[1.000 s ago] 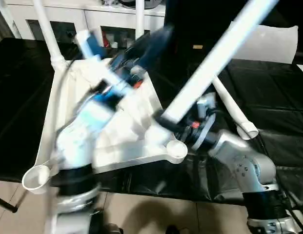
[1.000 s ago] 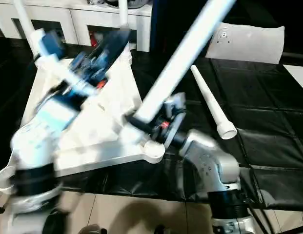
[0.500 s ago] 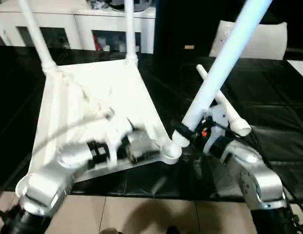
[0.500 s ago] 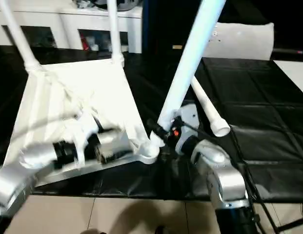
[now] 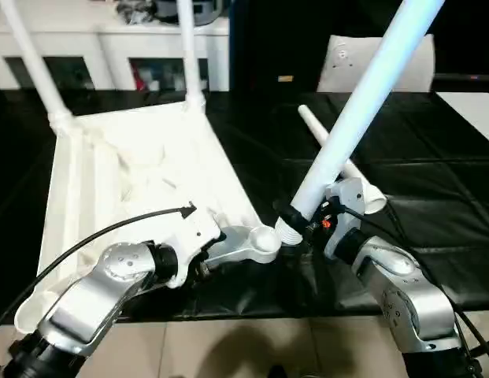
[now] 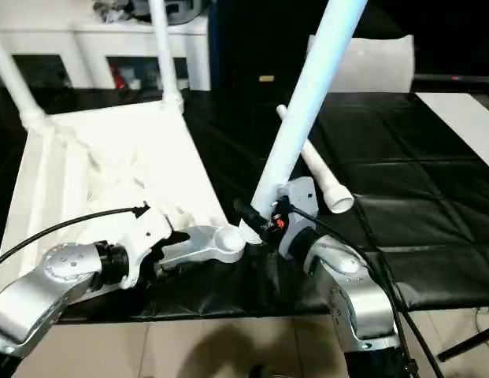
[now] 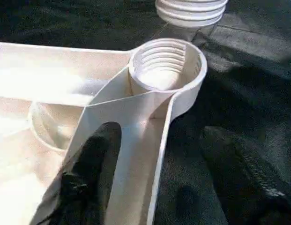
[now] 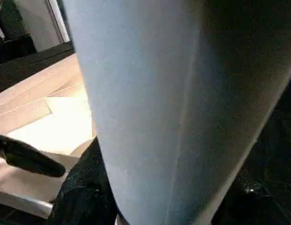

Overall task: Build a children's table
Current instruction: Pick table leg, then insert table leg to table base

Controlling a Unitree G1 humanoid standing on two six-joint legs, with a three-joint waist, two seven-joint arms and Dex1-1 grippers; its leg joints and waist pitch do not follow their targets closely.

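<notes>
Looking down on the children's table top (image 5: 134,169), flipped ribs-up on the black cover (image 5: 433,181), hard against its near edge. Counting two legs already standing upright in the far corner sockets, one far left (image 5: 31,67), one far right (image 5: 187,47), with a white cabinet (image 5: 110,39) behind them.

Now catching the left gripper (image 7: 161,159) down at the top's near edge, right by the near right socket (image 7: 166,65). A second ago, a blur high over the middle of the top; half a second ago, already low over the near ribs. Standing parted at present, one finger (image 7: 91,159) lying inside against the rib, the other (image 7: 239,164) out over the black cover, straddling the rim wall without pinching it.

Over to the right gripper (image 5: 295,220): clamped around the held leg (image 5: 354,118) close to its lower end, exactly as in both earlier looks. Leaning up and away to the far right, that leg, but steeper than a second ago. Threaded end (image 7: 192,9) brought in just beside the empty socket, not in it; earlier, already close to that corner.

Spotting the loose leg (image 6: 319,173) lying flat on the cover behind the held one, wide end toward the near edge, same spot as before.
</notes>
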